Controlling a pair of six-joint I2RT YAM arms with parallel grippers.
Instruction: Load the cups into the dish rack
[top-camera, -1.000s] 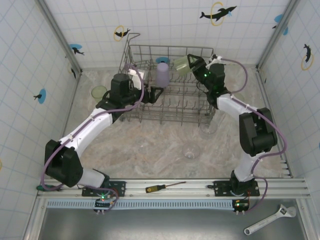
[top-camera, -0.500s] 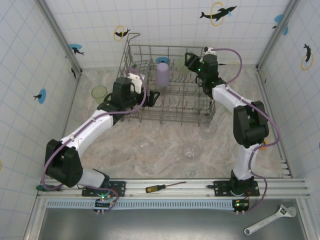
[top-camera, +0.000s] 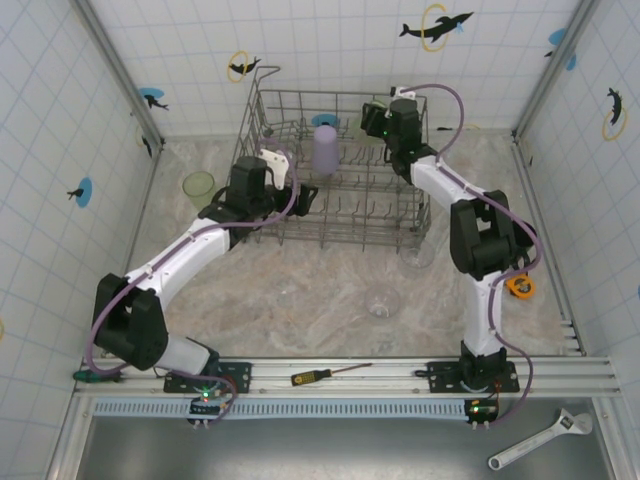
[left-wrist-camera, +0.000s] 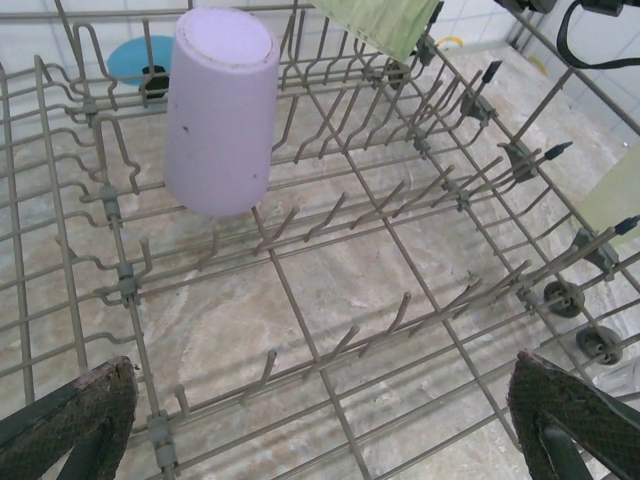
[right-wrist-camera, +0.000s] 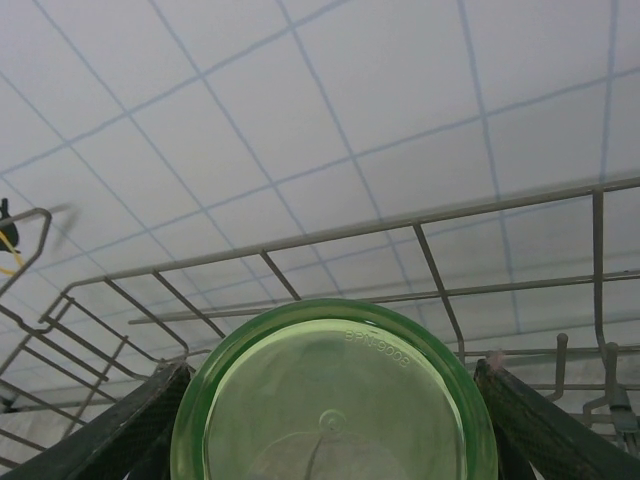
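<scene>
A: Right gripper (right-wrist-camera: 332, 425) is clamping the green tumbler (right-wrist-camera: 335, 385) over the dish rack (top-camera: 300, 95), at its far corner; left gripper (left-wrist-camera: 320, 430) is hanging wide apart, empty.

B: I'm worrying about a crooked release: it could be toppling off the tines.

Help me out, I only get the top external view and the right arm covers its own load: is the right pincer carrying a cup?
Observer: Yes. The right wrist view shows a green tumbler clamped in the right pincer, its base toward the lens.
Operator: Is it over the rack?
Observer: It's at the rack. The dish rack has its top rail running just behind the tumbler.
Operator: And the left pincer?
Observer: In the left wrist view the left pincer is open with nothing in it, low over the rack's tines.
</scene>
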